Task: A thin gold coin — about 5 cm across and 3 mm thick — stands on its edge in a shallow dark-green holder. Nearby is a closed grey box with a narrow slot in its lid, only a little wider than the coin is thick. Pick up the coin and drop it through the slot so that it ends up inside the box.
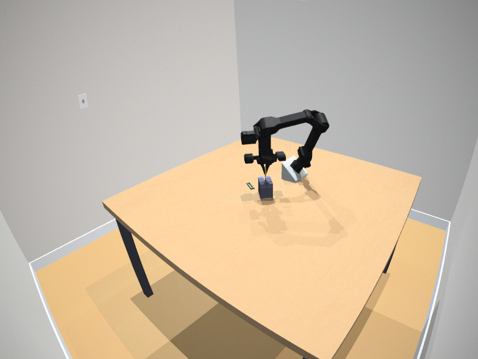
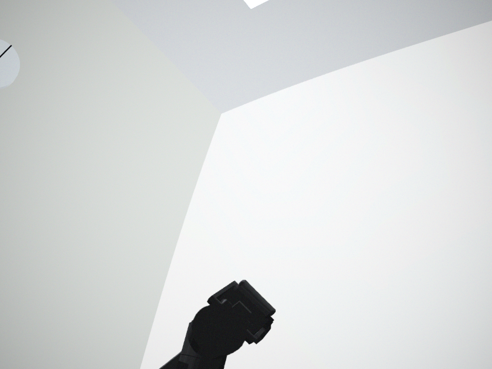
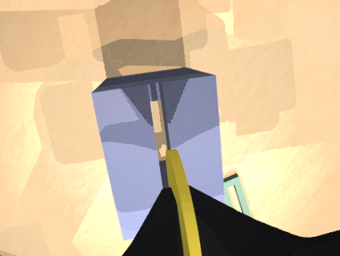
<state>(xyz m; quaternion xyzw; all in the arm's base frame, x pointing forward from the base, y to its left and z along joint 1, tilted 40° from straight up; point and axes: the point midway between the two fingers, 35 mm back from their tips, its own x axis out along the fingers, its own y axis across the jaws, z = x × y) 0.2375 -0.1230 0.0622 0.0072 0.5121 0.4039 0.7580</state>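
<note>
My gripper (image 1: 265,171) (image 3: 175,196) is shut on the gold coin (image 1: 265,175) (image 3: 180,184) and holds it on edge, pointing down. The coin's lower edge hangs just above the near end of the narrow slot (image 3: 158,126) in the lid of the grey box (image 1: 265,187) (image 3: 126,153). In the wrist view the coin runs roughly in line with the slot. The dark-green holder (image 1: 250,185) (image 3: 235,193) lies empty on the table just left of the box. The exterior view shows only part of the arm against walls.
The arm's white base (image 1: 293,171) stands on the wooden table (image 1: 270,247) to the right of the box. The table's edges are far from the box on all sides.
</note>
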